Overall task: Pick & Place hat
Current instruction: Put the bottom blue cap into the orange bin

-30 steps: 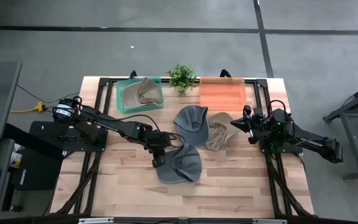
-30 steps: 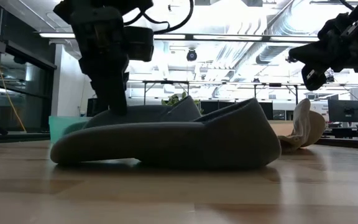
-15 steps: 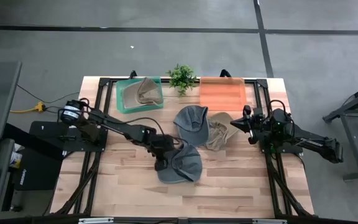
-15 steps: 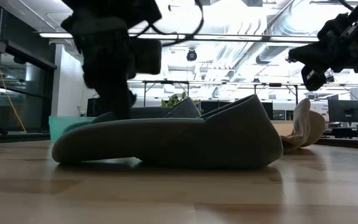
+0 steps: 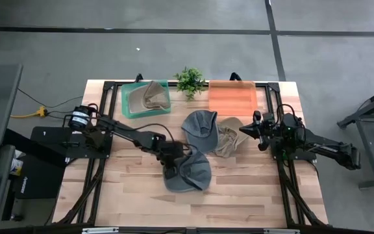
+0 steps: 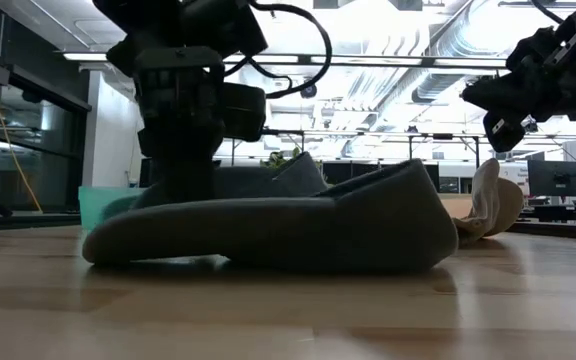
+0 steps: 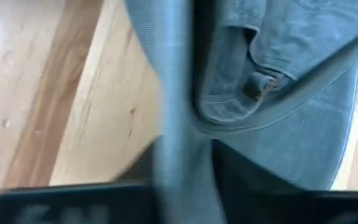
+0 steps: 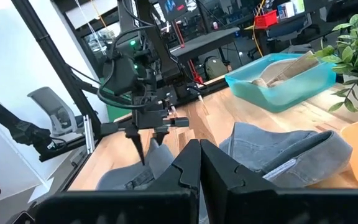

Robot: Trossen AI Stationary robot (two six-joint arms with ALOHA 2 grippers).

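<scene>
The left gripper point(image 5: 168, 170) is down on the counter point(image 5: 239, 195), its fingers closing on the brim edge of the grey cap point(image 5: 188, 172), whose crown spreads just beyond it. The right gripper point(image 5: 244, 129), fingers together, hovers beside a tan hat point(image 5: 228, 139), well apart from that cap

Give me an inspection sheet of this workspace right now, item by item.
Surface: wooden table, light planks.
Job's things: near grey hat; second grey hat; tan hat beside it; another tan hat in the teal bin; orange bin.
Clutter: small plant.
Grippers: left gripper at the near grey hat's edge; right gripper shut, raised by the tan hat.
Cables: yellow cable off the table's left.
Surroundings: grey floor, open room behind.
</scene>
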